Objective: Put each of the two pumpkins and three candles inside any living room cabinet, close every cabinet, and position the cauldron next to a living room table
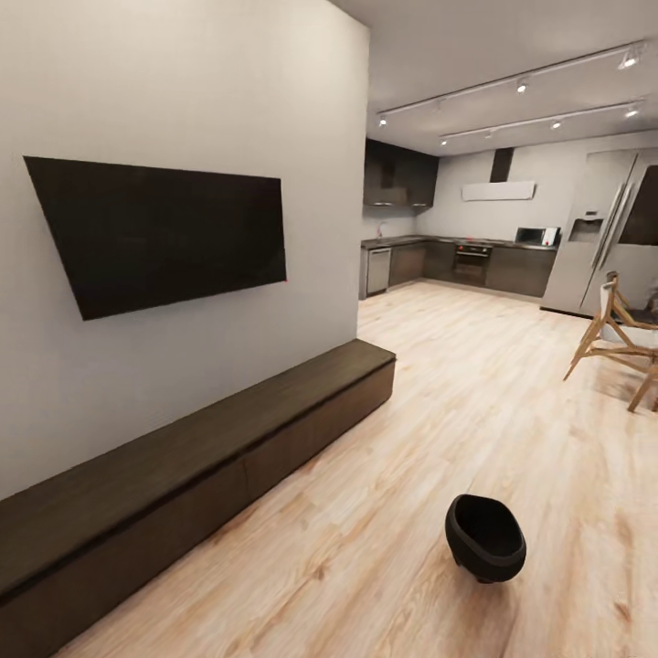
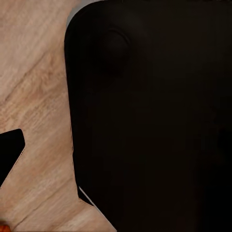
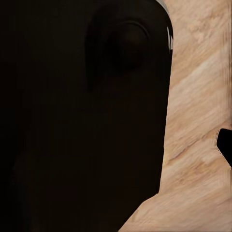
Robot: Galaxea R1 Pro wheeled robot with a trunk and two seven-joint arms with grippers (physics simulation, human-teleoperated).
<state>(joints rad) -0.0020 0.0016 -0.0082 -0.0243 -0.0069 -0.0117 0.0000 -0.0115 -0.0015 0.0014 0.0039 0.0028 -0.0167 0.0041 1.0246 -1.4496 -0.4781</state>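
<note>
Matt dark-brown wood cabinet (image 1: 228, 439), pale grained wood floor (image 1: 475, 402), smooth black cauldron (image 1: 485, 537), glossy black wall screen (image 1: 164, 233)

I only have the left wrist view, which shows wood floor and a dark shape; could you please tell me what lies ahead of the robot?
Observer: In the head view, a long low cabinet runs along the wall on the left.
Operator: Thank you; do its fronts look closed?
Observer: Yes, the panels look flush, with none standing open.
Operator: And is the cauldron around?
Observer: The cauldron stands on the floor right of the cabinet, apart from it.
</note>
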